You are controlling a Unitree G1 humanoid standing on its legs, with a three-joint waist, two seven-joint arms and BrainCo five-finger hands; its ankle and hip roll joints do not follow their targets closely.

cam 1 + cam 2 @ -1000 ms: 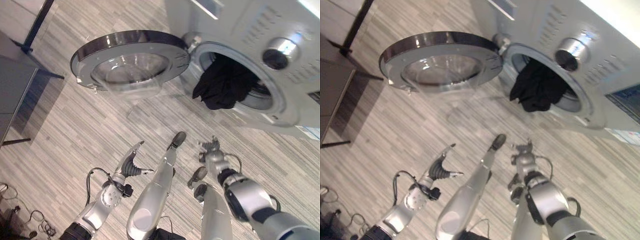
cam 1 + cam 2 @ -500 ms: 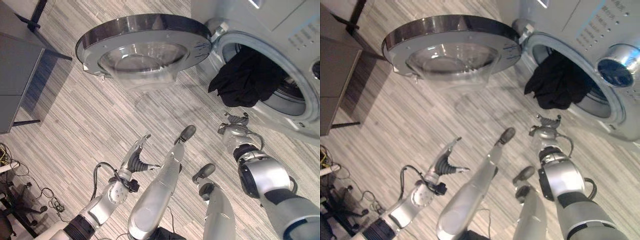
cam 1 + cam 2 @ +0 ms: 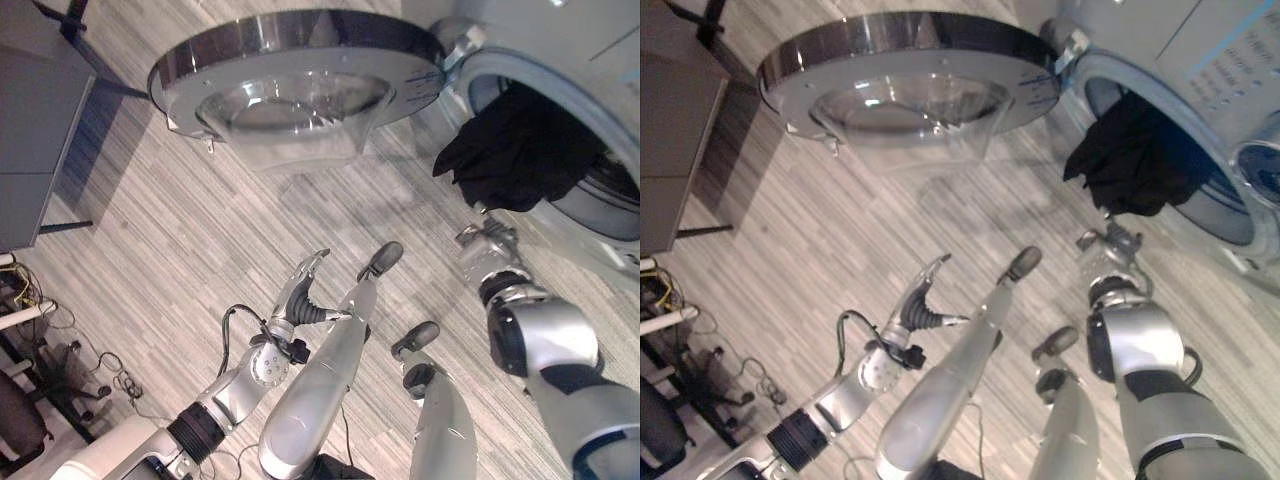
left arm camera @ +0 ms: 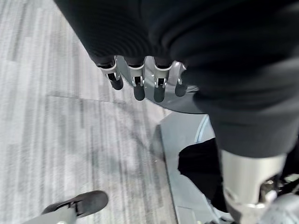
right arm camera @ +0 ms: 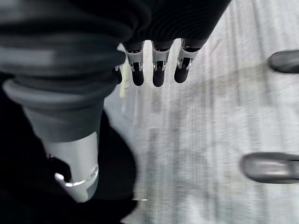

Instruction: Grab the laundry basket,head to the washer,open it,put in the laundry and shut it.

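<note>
The washer is seen at the upper right of the head views, its round door swung fully open to the robot's left, the glass bowl of the door facing the robot above the striped wood-look floor. Dark laundry is bunched in the drum opening and hangs partly over the lower rim of the opening, so that it is not wholly inside. The right hand is held just below the hanging cloth, near the lower edge of the opening; in the right wrist view its fingers are seen straight and loosely spread with nothing between them, the dark cloth lying beside the thumb; whether the thumb touches the cloth cannot be told. The left hand is held low over the floor, well apart from the door and the washer, its fingers relaxed and open, with nothing held; the same relaxed row of fingers is seen in the left wrist view. A grey bench on dark legs is seen at the left edge.
</note>
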